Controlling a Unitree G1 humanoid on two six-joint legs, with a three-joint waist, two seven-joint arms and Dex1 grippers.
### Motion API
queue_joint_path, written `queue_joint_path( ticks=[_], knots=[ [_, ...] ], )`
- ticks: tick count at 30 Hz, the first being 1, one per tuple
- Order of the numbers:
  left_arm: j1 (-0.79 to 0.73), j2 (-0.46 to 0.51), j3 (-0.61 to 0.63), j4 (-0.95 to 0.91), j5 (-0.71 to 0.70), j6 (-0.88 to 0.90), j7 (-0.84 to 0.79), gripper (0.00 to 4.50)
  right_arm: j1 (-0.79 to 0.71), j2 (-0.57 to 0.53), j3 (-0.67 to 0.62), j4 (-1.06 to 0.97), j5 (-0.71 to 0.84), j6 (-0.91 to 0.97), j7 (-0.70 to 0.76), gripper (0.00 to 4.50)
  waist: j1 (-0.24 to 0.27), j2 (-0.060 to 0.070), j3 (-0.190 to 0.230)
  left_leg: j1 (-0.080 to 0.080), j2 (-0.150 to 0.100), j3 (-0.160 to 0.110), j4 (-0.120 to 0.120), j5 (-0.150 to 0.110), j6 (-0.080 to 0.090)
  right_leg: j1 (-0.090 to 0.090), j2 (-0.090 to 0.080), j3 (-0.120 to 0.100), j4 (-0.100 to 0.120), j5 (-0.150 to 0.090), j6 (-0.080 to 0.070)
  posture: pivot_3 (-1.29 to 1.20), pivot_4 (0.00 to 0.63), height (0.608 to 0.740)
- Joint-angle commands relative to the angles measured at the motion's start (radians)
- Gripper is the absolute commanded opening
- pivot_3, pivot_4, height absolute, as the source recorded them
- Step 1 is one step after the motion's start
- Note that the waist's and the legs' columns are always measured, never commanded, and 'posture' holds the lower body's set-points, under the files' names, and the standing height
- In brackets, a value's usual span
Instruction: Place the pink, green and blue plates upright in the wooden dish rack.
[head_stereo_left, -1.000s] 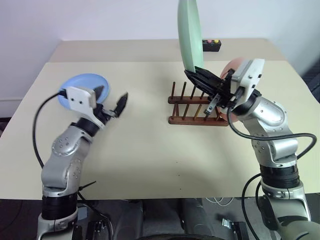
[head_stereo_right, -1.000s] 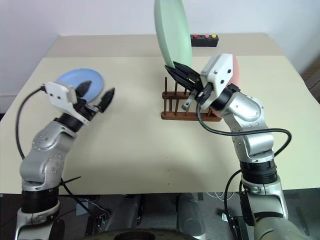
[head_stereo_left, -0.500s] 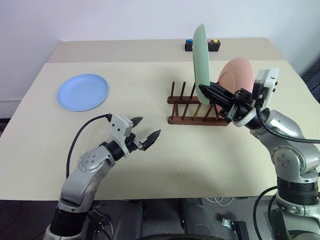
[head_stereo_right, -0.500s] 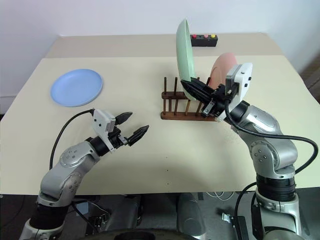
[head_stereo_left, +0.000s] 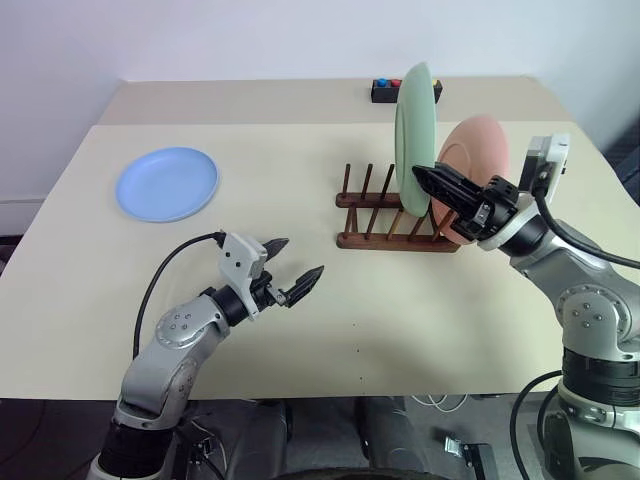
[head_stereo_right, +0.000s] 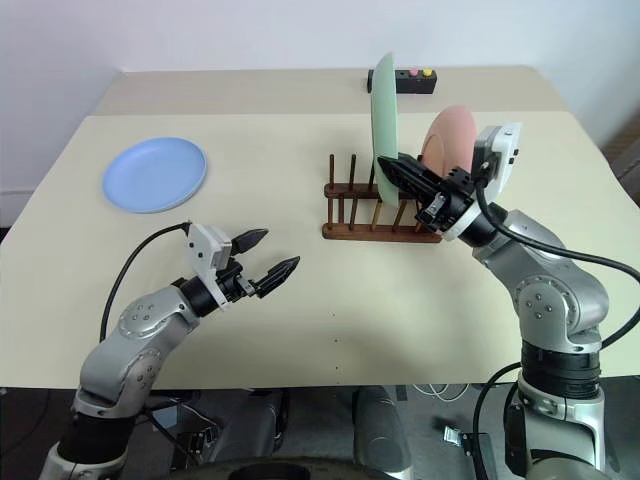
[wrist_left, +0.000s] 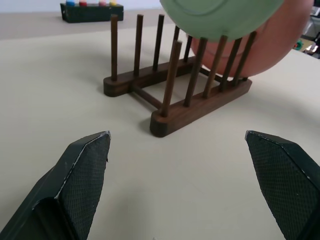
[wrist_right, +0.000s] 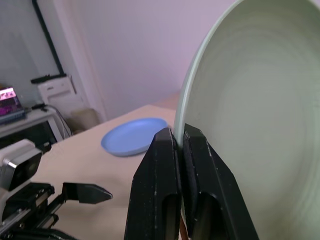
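Note:
My right gripper (head_stereo_left: 424, 184) is shut on the lower rim of the pale green plate (head_stereo_left: 412, 132). It holds the plate upright, the bottom edge level with the peg tops of the wooden dish rack (head_stereo_left: 390, 216). The right wrist view has both fingers (wrist_right: 156, 165) pinching that rim (wrist_right: 260, 100). Just right of the green plate, the pink plate (head_stereo_left: 480, 158) stands upright in the rack. On the table's far left the blue plate (head_stereo_left: 167, 183) lies flat. My left gripper (head_stereo_left: 296, 268) hovers open and empty over the table in front of the rack (wrist_left: 175, 102).
A black box with coloured buttons (head_stereo_left: 384, 90) sits at the table's back edge, partly behind the green plate. Bare tabletop (head_stereo_left: 300, 170) stretches between the blue plate and the rack. The rack's left slots stand empty.
My right gripper has brought the green plate down and turned it upright over the rack. The left arm swung from beside the blue plate to the table's front middle, then held still.

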Motion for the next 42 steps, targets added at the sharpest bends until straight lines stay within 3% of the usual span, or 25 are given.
queue_joint_path(
  ticks=[1,21,24,29,42],
  knots=[
    [-0.028,-0.006,0.001,-0.095,-0.03,0.046,0.029,4.43,-0.023,-0.003,-0.035,-0.009,0.037,0.008,-0.013,0.0,0.0,0.0,0.0,0.0,0.0,0.0,0.0,0.0,0.0,0.0,0.0,0.0,0.0,0.0,0.0,0.0,0.15,0.74],
    [-0.151,-0.037,-0.009,-0.163,-0.071,0.223,0.119,4.43,-0.017,-0.004,-0.052,0.014,0.092,0.057,-0.042,0.0,0.0,0.0,0.0,0.0,0.0,0.0,0.0,0.0,0.0,0.0,0.0,0.0,0.0,0.0,0.001,0.0,0.15,0.74],
    [-0.131,-0.033,-0.012,-0.155,-0.064,0.203,0.109,4.5,-0.016,-0.004,-0.052,0.013,0.093,0.056,-0.044,0.99,0.0,0.0,0.0,0.0,0.0,0.0,0.0,0.0,0.0,0.0,0.0,0.0,0.0,0.0,0.001,0.0,0.15,0.74],
    [-0.111,-0.027,-0.011,-0.13,-0.05,0.166,0.087,4.5,-0.013,-0.006,-0.052,0.014,0.078,0.048,-0.051,3.45,0.0,0.0,0.0,0.0,0.0,0.0,0.0,0.0,0.0,0.0,0.0,0.0,0.0,0.0,0.001,0.0,0.15,0.74],
    [-0.091,-0.017,0.023,-0.087,-0.038,0.102,0.061,4.5,-0.031,-0.042,-0.02,-0.023,-0.024,0.027,-0.052,3.45,-0.001,0.0,0.0,0.0,0.0,0.0,0.0,0.0,0.0,0.0,0.0,0.0,-0.001,0.0,0.001,0.0,0.15,0.74]
  ],
)
